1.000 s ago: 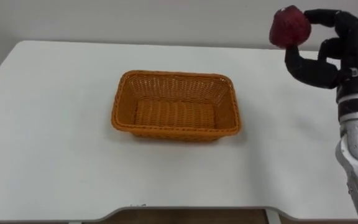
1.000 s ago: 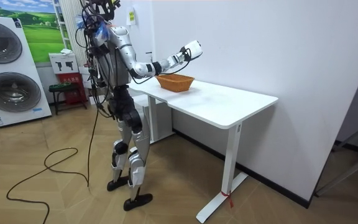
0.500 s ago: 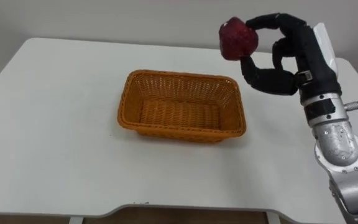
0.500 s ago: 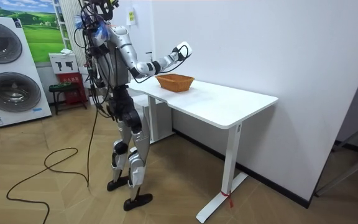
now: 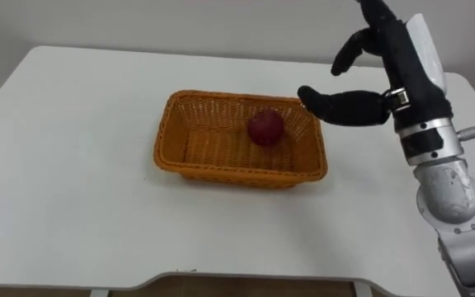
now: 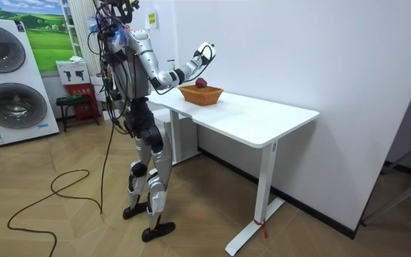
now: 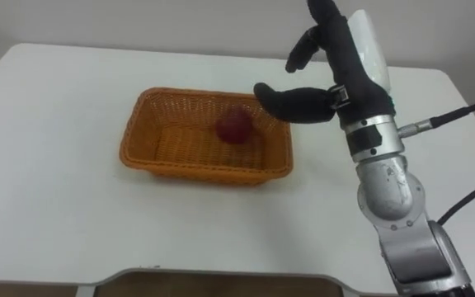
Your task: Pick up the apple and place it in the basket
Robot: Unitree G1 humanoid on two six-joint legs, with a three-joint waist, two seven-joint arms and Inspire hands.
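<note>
right hand [image 5: 375, 78] fingers spread, empty, above basket [image 5: 171, 140] rim; apple [image 5: 265, 128] below it inside.

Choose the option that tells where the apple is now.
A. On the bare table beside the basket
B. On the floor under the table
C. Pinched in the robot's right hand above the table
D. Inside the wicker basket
D: the apple shows inside the rim of the basket, while the right hand hovers at the basket's right end with its fingers spread and nothing in them.
</note>
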